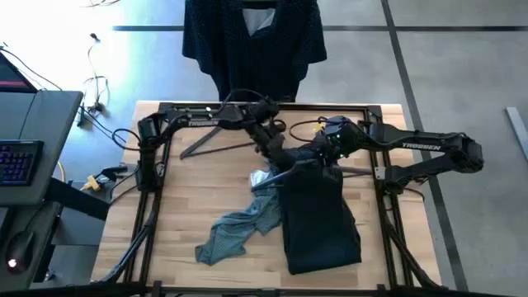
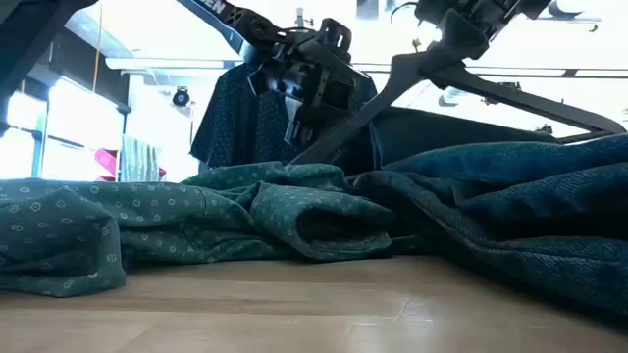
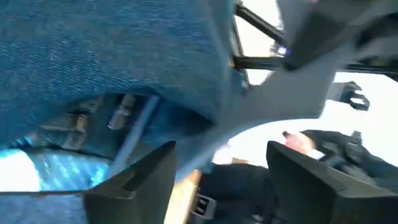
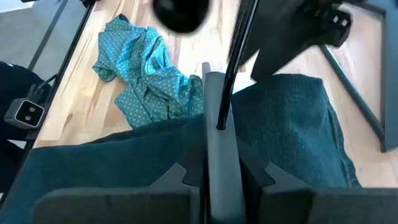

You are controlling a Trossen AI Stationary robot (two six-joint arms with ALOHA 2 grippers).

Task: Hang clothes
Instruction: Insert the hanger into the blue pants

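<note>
The large black trouser-like piece (image 1: 320,216) lies on the table's right half, its far end raised at a grey hanger (image 2: 471,83). My right gripper (image 1: 320,155) is shut on that hanger. My left gripper (image 1: 276,153) is open just left of it, its fingers standing either side of the hanger's left arm (image 3: 261,118) and the cloth's edge (image 3: 155,93). The teal shirt (image 1: 239,229) lies crumpled on the table left of the black piece. The navy dotted shirt (image 1: 252,41) hangs beyond the table's far edge. My left gripper may touch the hanger's arm or the cloth between its open fingers; I cannot tell. My right gripper pinches the hanger's grey top piece (image 4: 214,134) between its two fingers, coming from above and slanting down. The hanger is lifted clear and upright, its arms sloping down over the black cloth (image 4: 280,118).
A second thin hanger (image 1: 213,137) lies on the far left part of the table. The table's black frame rails (image 1: 157,165) run along its left, right and far sides. Bare wood (image 1: 190,190) shows on the left half, and a desk with a keyboard (image 1: 18,161) stands off to the left.
</note>
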